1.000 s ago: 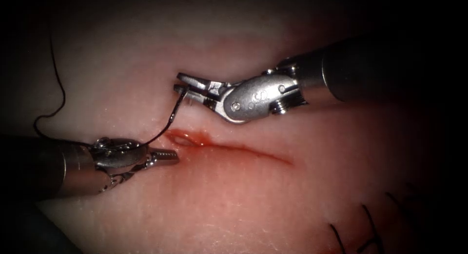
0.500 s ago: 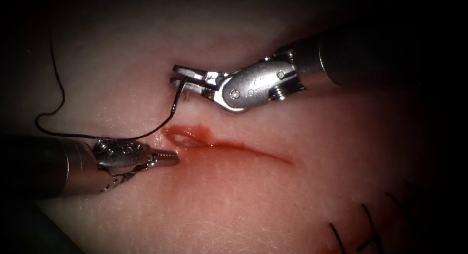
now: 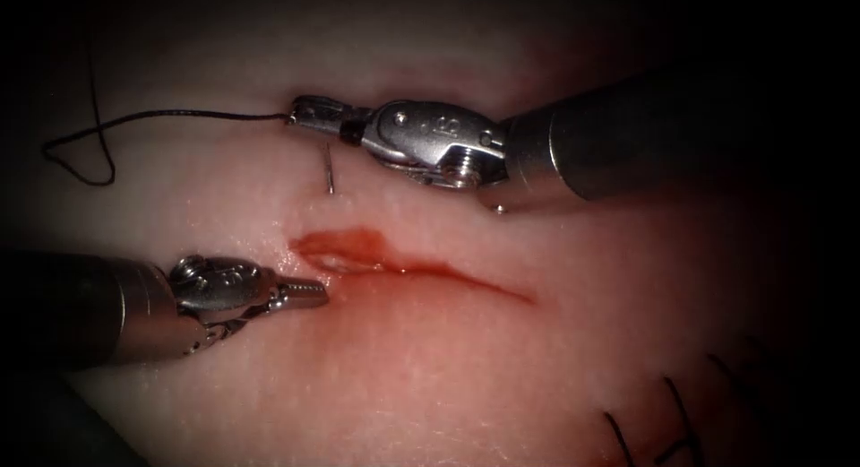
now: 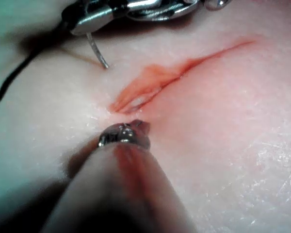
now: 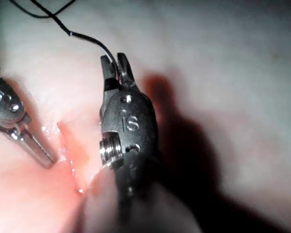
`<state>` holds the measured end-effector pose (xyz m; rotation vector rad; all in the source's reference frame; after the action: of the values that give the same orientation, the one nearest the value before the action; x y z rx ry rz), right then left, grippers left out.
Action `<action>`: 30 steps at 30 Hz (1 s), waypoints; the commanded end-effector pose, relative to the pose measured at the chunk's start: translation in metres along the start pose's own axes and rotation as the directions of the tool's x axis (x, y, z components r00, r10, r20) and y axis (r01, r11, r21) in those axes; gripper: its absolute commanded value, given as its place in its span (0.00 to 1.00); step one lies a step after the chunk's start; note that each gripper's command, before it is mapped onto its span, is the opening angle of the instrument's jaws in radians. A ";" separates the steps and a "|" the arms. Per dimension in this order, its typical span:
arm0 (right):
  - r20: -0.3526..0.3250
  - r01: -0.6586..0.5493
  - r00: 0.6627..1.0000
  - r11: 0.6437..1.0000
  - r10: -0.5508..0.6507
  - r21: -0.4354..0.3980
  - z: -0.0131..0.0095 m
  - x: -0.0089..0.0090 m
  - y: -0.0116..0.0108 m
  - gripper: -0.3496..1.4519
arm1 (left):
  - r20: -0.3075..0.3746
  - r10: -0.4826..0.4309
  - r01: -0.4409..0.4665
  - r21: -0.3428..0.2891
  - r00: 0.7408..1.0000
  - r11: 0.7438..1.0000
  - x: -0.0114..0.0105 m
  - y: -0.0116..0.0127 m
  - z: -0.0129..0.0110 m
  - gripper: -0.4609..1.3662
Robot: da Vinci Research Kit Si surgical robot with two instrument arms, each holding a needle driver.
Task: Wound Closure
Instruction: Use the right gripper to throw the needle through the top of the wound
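The needle (image 3: 329, 169) is held near its swaged end by the closed jaws of the right tool (image 3: 305, 115), its tip in the tissue (image 3: 430, 359) above the cut (image 3: 421, 268). The left tool (image 3: 309, 293) rests closed and empty beside the cut's left end. Risks: needle rotation in the grip; thread (image 3: 179, 117) snagging.

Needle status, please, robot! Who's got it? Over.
Right tool shut on needle near its thread end, above the cut. Left tool holds nothing. Needle tip in tissue.
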<state>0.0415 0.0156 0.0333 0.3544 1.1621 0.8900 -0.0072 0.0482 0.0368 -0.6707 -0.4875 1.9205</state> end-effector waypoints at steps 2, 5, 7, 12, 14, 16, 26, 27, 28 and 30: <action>0.024 -0.098 0.995 0.995 0.099 -0.029 -0.0001 -0.0002 -0.0005 0.00 | 0.000 0.000 0.000 -0.009 1.000 1.000 0.0000 0.0000 0.0000 0.06; 0.075 -0.215 0.972 0.973 0.221 -0.084 -0.0004 -0.0005 -0.0006 0.00 | 0.000 0.000 0.000 -0.009 1.000 1.000 0.0000 0.0000 0.0000 0.06; 0.112 -0.259 0.956 0.959 0.272 -0.113 -0.0006 -0.0006 -0.0007 0.00 | 0.000 0.000 0.000 -0.009 1.000 1.000 0.0000 0.0000 0.0000 0.06; 0.148 -0.373 0.908 0.917 0.392 -0.140 -0.0009 -0.0011 -0.0012 0.00 | 0.000 0.000 0.000 -0.009 1.000 1.000 0.0000 0.0000 0.0000 0.06; 0.158 -0.393 0.898 0.910 0.411 -0.134 -0.0009 -0.0014 -0.0015 0.00 | 0.000 0.000 0.000 -0.009 1.000 1.000 0.0000 0.0000 0.0000 0.06; 0.158 -0.420 0.887 0.900 0.435 -0.121 -0.0009 -0.0017 -0.0018 0.00 | 0.000 0.001 -0.001 -0.009 1.000 1.000 0.0000 -0.0001 0.0000 0.06; 0.200 -0.623 0.754 0.778 0.625 -0.081 -0.0011 -0.0035 -0.0034 0.00 | 0.001 -0.005 0.005 -0.012 1.000 1.000 0.0000 -0.0002 -0.0002 0.06; 0.208 -0.655 0.725 0.751 0.657 -0.088 -0.0011 -0.0038 -0.0036 0.00 | 0.001 -0.005 0.005 -0.012 1.000 1.000 0.0000 -0.0002 -0.0002 0.06; 0.213 -0.673 0.706 0.734 0.675 -0.094 -0.0012 -0.0042 -0.0038 0.00 | 0.001 -0.004 0.004 -0.012 1.000 1.000 0.0000 -0.0002 -0.0002 0.06; 0.226 -0.694 0.683 0.713 0.695 -0.095 -0.0012 -0.0048 -0.0041 0.00 | 0.001 -0.004 0.004 -0.012 1.000 1.000 0.0000 -0.0002 -0.0002 0.06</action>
<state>0.0416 0.0087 0.0332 0.9408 0.7803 1.4683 -0.0069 0.0484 0.0367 -0.6697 -0.4928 1.9172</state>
